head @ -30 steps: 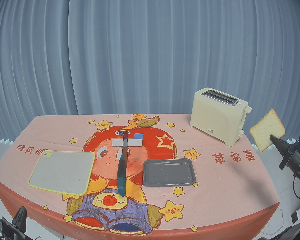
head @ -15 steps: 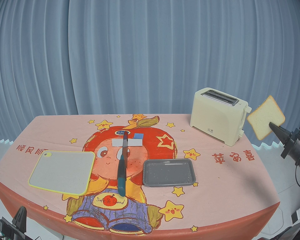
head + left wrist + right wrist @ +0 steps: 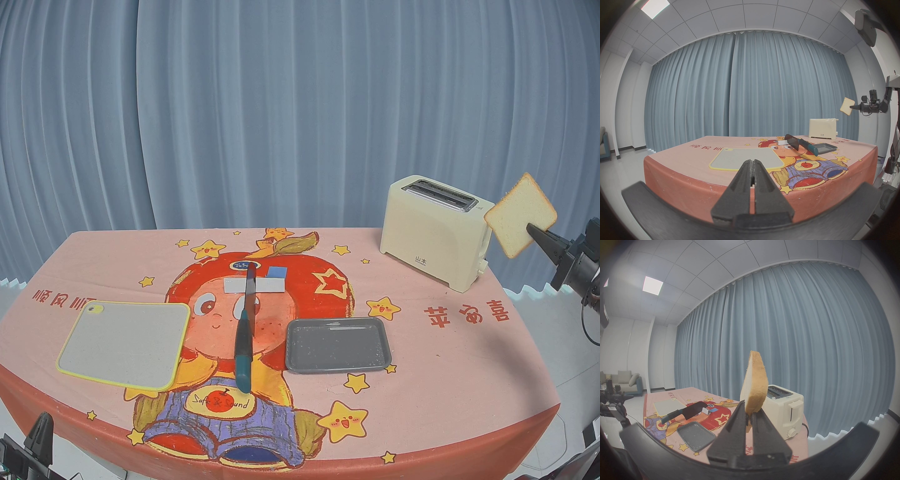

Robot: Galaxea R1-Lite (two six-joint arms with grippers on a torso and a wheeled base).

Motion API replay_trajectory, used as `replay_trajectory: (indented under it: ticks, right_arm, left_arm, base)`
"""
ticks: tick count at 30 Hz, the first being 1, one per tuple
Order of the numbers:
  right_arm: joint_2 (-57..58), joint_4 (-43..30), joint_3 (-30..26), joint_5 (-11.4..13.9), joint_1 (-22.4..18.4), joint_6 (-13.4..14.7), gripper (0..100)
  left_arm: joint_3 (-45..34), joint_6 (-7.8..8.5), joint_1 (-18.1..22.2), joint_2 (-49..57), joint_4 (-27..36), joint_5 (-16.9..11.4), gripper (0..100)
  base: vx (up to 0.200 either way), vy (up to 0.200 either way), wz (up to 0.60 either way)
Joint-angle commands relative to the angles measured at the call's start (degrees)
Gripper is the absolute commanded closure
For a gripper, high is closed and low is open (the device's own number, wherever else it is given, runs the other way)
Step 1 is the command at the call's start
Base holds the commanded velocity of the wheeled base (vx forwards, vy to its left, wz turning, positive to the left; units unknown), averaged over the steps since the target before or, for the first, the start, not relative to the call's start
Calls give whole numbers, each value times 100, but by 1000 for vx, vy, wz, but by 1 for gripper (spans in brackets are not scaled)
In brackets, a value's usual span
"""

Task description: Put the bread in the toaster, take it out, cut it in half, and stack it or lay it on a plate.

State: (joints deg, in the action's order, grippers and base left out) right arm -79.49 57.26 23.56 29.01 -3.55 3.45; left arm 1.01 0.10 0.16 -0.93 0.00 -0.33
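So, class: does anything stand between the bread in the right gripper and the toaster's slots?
Nothing visible does. The right gripper holds the bread in the air beside the toaster, near its top; both slots look open and bare.

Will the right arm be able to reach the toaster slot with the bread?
Probably yes. The right tool holds the bread in the air just beside the toaster, its top slots are empty, and nothing stands between them.
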Motion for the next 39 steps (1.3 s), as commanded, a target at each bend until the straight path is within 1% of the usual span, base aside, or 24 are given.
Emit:
replay_trajectory:
  ticks: [1,8,13,16,21,25,32,39]
  right_arm:
    - [-365,5,228,-10,3,-55,100]
    - [-743,5,614,-10,56,-99,100]
    - [-945,5,729,-1,47,-336,100]
    - [-1024,5,834,-10,56,-389,100]
    - [-1156,-4,1133,-19,56,-380,100]
    - [-1323,-22,1493,-10,47,-345,100]
    - [-1631,-66,1950,-19,56,-371,100]
    - [-1921,-48,2231,-10,65,-389,100]
  left_arm:
    - [-101,-1,2,93,0,-2,100]
    - [-101,-1,2,93,0,-2,100]
    - [-101,-1,2,93,-9,-2,100]
    - [-101,-1,2,93,0,-2,100]
    - [-101,-1,2,93,0,-2,100]
    - [-101,-1,2,93,-9,-2,100]
    - [-101,-1,2,93,0,-2,100]
    - [-101,-1,2,93,0,-2,100]
  base:
    - [0,0,0]
    - [0,0,0]
    - [0,0,0]
    - [0,0,0]
    - [0,0,0]
    - [0,0,0]
    - [0,0,0]
    - [0,0,0]
